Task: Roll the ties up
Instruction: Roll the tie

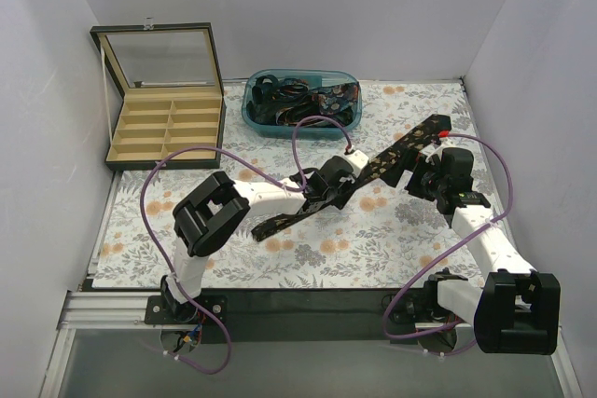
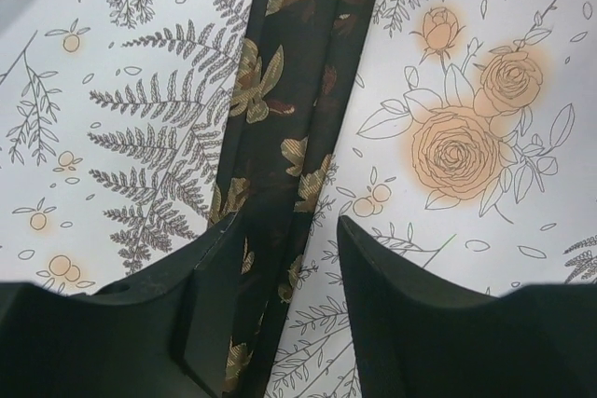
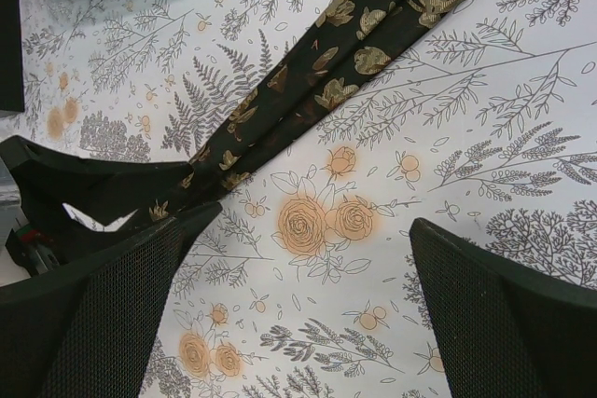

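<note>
Left wrist view alone shows the left hand [image 2: 286, 223] part-open astride the tie [image 2: 280, 118], bench [image 2: 485, 34] visible between tie and one finger [image 2: 392, 323]. The right hand [image 3: 308, 221] gapes wide, holding nothing, tie at its 11 o'clock. Only the top view shows, at 12, the bin [image 1: 248, 109] heaped with ties [image 1: 298, 100] and, at 10, the lid-up divided box [image 1: 166, 126].

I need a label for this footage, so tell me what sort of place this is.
Most likely a staged robot test cell, not a home: plain white walls box in a floral-covered table, the left arm and right arm are bolted at its near edge, and a blue bin holds ties.
</note>
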Robot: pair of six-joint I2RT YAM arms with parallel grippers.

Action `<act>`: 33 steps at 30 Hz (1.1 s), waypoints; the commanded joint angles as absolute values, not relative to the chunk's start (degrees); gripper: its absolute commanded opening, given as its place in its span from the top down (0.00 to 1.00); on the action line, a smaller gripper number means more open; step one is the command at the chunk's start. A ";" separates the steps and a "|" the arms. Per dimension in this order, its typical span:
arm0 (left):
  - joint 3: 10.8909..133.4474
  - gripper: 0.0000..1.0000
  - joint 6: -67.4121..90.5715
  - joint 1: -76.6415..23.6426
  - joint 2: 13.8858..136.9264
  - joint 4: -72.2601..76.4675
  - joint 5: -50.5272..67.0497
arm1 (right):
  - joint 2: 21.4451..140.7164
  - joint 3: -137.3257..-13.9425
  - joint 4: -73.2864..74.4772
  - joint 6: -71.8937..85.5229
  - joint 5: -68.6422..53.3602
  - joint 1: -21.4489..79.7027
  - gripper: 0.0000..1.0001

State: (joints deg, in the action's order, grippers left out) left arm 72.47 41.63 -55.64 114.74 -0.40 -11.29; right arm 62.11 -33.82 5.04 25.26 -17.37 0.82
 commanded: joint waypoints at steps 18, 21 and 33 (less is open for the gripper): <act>68.03 0.59 50.09 -56.25 107.24 -0.97 -8.87 | 62.58 -34.54 3.87 23.47 -20.91 1.14 0.03; 65.75 0.53 53.16 -56.25 102.42 -1.58 -11.95 | 63.81 -35.51 3.43 22.42 -21.71 2.98 0.04; 50.39 0.63 75.92 -54.06 77.89 -18.62 -23.38 | 74.17 -40.08 -3.24 21.44 -21.27 17.48 0.16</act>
State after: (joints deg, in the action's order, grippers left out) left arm 55.31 67.55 -55.48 82.54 -10.57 -18.55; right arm 71.99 -37.23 1.80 22.17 -20.40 14.57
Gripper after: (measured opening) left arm 0.397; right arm 0.864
